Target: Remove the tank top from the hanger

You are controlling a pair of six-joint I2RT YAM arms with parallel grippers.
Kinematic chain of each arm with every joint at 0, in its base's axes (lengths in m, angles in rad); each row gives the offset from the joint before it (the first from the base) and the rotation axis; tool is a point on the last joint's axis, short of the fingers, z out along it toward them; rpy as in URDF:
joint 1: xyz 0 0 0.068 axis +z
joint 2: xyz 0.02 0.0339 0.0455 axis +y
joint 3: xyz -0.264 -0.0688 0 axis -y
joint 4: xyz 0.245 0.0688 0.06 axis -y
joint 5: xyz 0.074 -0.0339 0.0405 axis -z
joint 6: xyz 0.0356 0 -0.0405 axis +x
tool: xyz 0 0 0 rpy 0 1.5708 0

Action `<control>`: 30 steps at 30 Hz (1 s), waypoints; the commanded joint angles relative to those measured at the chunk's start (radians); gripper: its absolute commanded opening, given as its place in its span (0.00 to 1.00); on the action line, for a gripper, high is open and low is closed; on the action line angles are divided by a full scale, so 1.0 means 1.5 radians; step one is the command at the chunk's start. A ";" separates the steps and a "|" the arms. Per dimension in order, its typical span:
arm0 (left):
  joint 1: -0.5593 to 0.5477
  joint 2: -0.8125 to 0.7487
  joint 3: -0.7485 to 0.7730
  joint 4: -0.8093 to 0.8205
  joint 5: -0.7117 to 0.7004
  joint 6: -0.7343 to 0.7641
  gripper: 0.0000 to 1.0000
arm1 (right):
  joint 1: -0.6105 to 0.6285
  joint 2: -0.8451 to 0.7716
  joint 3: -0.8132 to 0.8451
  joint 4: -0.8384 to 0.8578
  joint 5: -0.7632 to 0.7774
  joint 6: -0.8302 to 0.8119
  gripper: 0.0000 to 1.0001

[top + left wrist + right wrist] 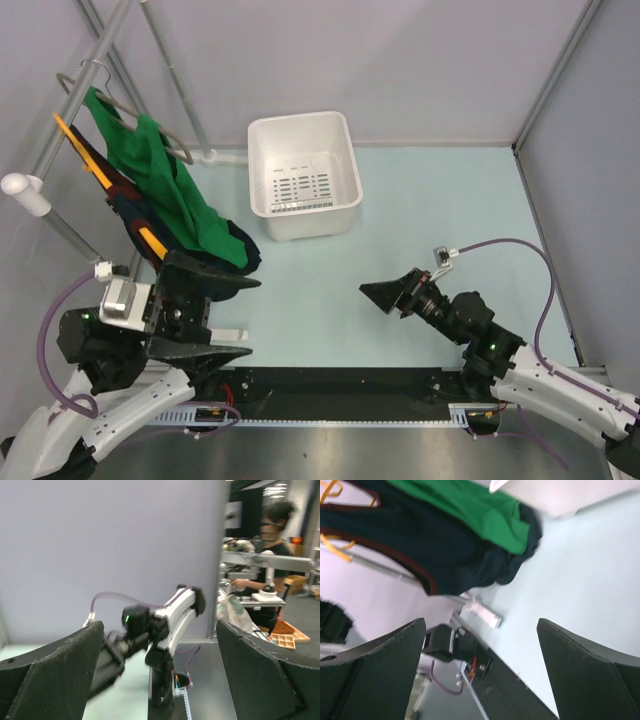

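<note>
Pale blue table, grey walls (tank top hung left)

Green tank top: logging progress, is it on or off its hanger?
On: the bright green sleeveless tank top drapes from the thin grey-beige hanger hooked over the rail.

white bin upright on table | navy garment (red trim) on orange hanger

Bright even overhead light, soft shadows, both wrist views motion-blurred, top view sharp
</note>
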 commanded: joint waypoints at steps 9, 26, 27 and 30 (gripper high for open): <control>0.003 0.098 0.303 -0.637 -0.226 0.064 0.99 | -0.013 0.195 0.268 -0.126 0.001 -0.259 1.00; 0.003 -0.102 0.364 -0.717 -0.518 0.004 0.99 | 0.295 0.735 0.943 -0.220 0.125 -0.618 1.00; 0.003 -0.120 0.367 -0.717 -0.518 0.007 0.98 | 0.299 0.759 0.993 -0.222 0.134 -0.630 1.00; 0.003 -0.146 0.366 -0.727 -0.526 0.007 0.95 | 0.310 0.849 1.102 -0.225 0.163 -0.656 1.00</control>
